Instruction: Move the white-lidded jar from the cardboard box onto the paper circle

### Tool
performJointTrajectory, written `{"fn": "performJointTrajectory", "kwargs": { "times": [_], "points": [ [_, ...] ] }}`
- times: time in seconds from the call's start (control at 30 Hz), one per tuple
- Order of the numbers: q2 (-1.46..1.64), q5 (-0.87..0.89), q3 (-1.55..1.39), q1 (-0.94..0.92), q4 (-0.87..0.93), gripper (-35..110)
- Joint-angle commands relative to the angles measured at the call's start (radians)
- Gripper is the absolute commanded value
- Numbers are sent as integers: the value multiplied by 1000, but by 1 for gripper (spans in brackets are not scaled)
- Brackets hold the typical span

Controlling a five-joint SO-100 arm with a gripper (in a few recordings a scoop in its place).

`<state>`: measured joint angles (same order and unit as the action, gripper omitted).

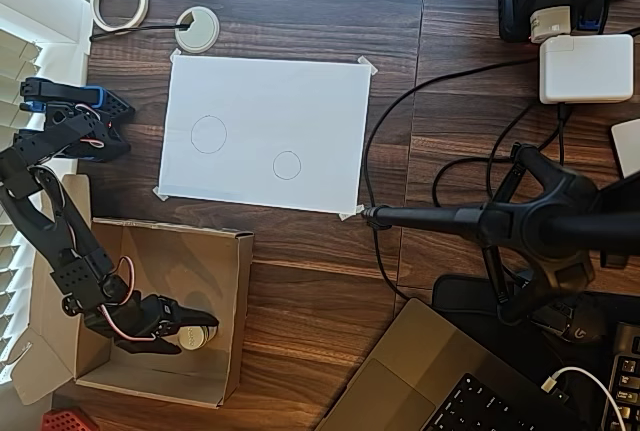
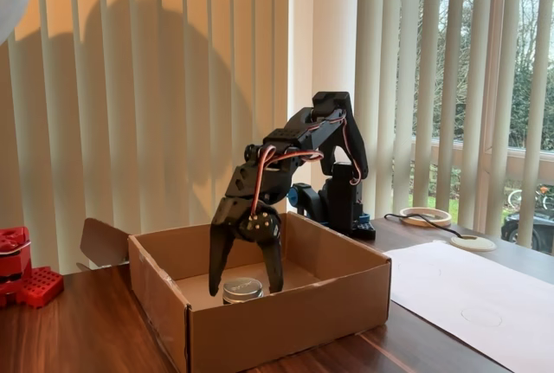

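Inside the corrugated cardboard box (image 2: 286, 325), the released hand (image 2: 245, 285) straddles the shiny round jar (image 2: 241, 289).

My gripper (image 1: 200, 329) at seven o'clock inside cardboard box (image 1: 225, 351), fingers astride white-lidded jar (image 1: 196, 334), paper circle (image 1: 287, 165) centre on white sheet (image 1: 300, 101), tape roll (image 1: 120, 1) at eleven o'clock

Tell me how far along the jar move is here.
Done: the hand has reached into the cardboard box and straddles the white-lidded jar. In hand: the grasp; fingers are open either side, jar on the box floor. Left: closing, lifting and carrying it to the smaller paper circle, which is bare.
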<state>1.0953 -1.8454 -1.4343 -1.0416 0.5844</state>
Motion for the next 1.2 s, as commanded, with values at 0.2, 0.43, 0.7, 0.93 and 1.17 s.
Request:
{"fn": "performJointTrajectory", "kwargs": {
  "times": [0.2, 0.43, 0.7, 0.93, 1.17],
  "points": [
    [54, -6, 61, -8, -17, 37],
    [61, -3, 54, 0, -17, 26],
    [74, 14, 41, 11, -17, 16],
    [86, 11, 35, 14, -18, 19],
    [155, -15, -57, 6, -18, 38]
  ]
}}
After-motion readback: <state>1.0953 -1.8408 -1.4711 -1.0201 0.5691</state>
